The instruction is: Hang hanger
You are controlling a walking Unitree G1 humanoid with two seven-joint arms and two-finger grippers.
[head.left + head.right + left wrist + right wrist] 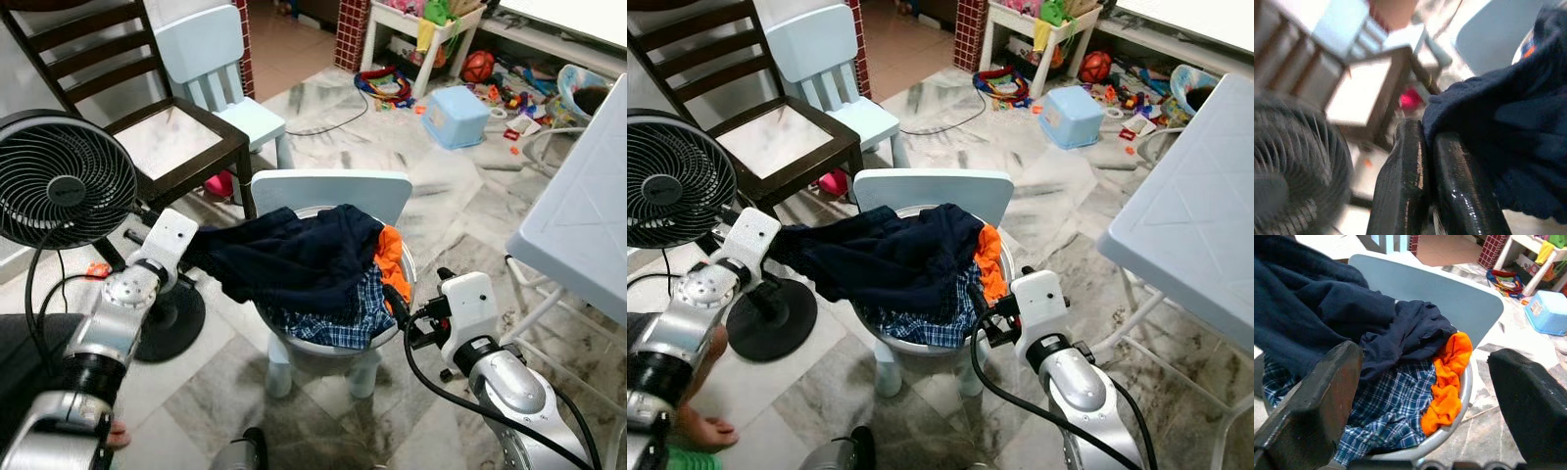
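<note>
A dark navy garment (294, 259) lies over a white basin (407, 279) that stands on a small light-blue chair (328, 188). Under it are a blue plaid shirt (343, 318) and an orange cloth (390, 257). My left gripper (1426, 134) is at the basin's left side, shut on the edge of the navy garment (1498, 127), which is stretched out toward it. My right gripper (407, 318) hovers by the basin's right rim, open, with nothing between its fingers (1317, 396). I see no hanger.
A black floor fan (64, 181) stands close on the left, with a dark wooden chair (167, 137) and a second light-blue chair (211, 59) behind it. A white table (588, 215) juts in on the right. Toys and a blue box (458, 116) litter the far floor. A person's foot (700, 426) is at lower left.
</note>
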